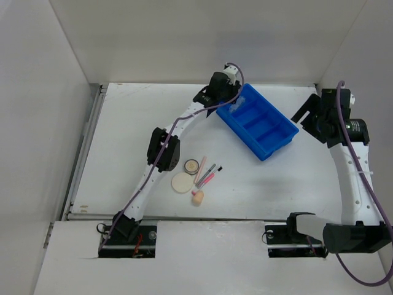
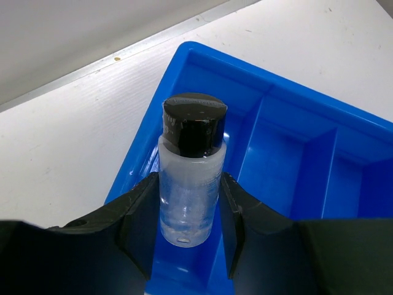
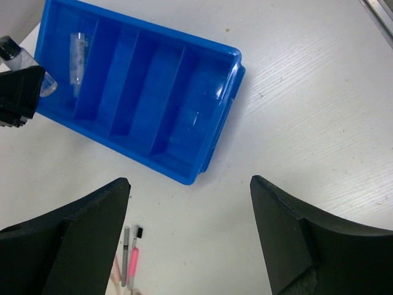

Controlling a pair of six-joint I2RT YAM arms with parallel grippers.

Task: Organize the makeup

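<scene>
My left gripper (image 2: 189,206) is shut on a clear tube (image 2: 189,184) with a black cap and holds it upright over the end compartment of the blue tray (image 2: 295,123). In the top view it (image 1: 228,98) is at the tray's far-left end. A second clear tube (image 3: 78,52) lies in that end compartment. The round compact (image 1: 192,166), cream puff (image 1: 182,183), slim pencils (image 1: 206,173) and peach sponge (image 1: 198,197) lie on the table in front of the tray. My right gripper (image 3: 189,184) is open and empty, right of the tray (image 1: 307,118).
The blue tray (image 1: 273,144) lies diagonally at the back of the white table; its other compartments hold nothing. White walls close in the back and both sides. The left arm's elbow (image 1: 163,147) hangs just left of the loose items.
</scene>
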